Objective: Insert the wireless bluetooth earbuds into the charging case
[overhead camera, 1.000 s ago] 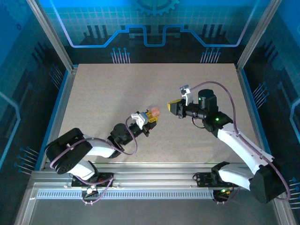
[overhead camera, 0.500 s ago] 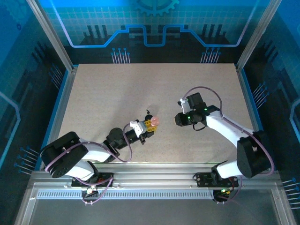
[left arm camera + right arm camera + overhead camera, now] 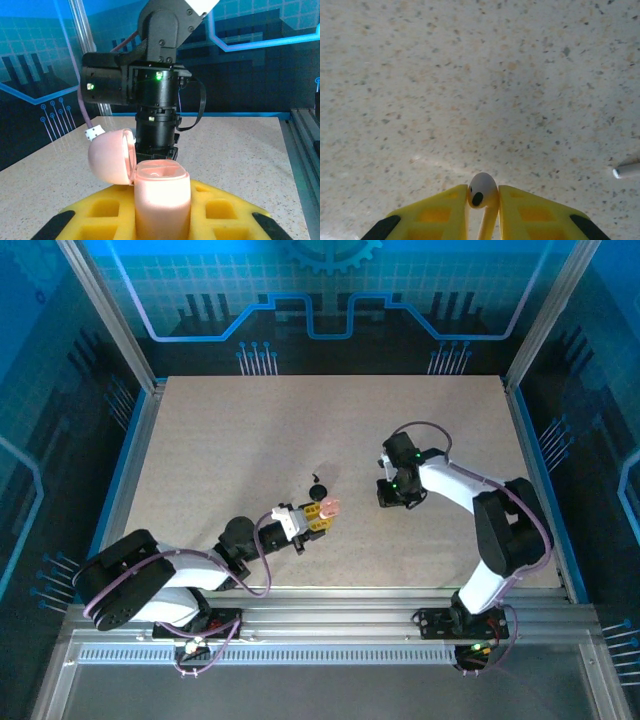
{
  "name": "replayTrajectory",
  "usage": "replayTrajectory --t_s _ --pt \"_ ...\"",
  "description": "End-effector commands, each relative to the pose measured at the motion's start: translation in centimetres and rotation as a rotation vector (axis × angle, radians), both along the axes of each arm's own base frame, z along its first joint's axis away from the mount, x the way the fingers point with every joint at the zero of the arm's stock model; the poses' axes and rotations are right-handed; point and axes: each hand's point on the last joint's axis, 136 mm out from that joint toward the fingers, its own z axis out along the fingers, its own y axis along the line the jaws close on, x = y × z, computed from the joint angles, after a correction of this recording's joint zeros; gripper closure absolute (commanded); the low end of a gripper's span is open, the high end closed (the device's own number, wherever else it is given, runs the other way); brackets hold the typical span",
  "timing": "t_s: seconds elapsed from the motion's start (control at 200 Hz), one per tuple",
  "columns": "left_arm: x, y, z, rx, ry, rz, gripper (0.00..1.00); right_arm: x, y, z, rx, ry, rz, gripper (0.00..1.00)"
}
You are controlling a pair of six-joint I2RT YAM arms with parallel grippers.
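A pink charging case [image 3: 162, 197] stands upright between my left gripper's [image 3: 162, 212] yellow fingers, its lid [image 3: 111, 156] hinged open to the left. From above, that gripper [image 3: 316, 514] holds the case [image 3: 329, 506] just over the table's middle. My right gripper [image 3: 483, 200] is shut on a pale earbud [image 3: 482, 190], head toward the table and stem between the pads. It points straight down at the table [image 3: 384, 496], right of the case. A round black disc and a small black piece [image 3: 318, 490] lie on the table just beyond the case.
The tip of another pale earbud stem [image 3: 626, 171] lies on the speckled tabletop [image 3: 470, 75] at the right edge of the right wrist view. The right arm's black wrist [image 3: 150, 85] rises directly behind the open case. Metal rails [image 3: 130, 470] frame the table.
The right arm folded down, so its gripper now points straight at the table. The left gripper drew back toward the near edge with the case, uncovering the black disc and the small black piece.
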Motion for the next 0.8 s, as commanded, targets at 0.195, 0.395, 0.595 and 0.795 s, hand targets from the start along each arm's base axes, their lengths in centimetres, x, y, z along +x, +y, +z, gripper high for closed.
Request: replayTrajectory --t_s 0.195,0.395,0.595,0.795 --pt "-0.2 0.3 0.7 -0.004 -0.061 0.013 0.86 -1.8 -0.9 -1.8 -0.141 0.143 0.023 0.77" --pt "-0.3 0.5 0.6 0.000 -0.064 0.020 0.86 -2.3 -0.5 -2.0 -0.145 0.181 0.032 0.72" --pt "-0.3 0.8 0.4 0.001 -0.062 0.031 0.86 -1.7 -0.7 1.4 -0.149 0.183 0.059 0.67" --pt "-0.3 1.0 0.6 -0.009 -0.058 0.042 0.86 -1.5 -0.9 4.8 -0.071 0.270 0.025 0.60"
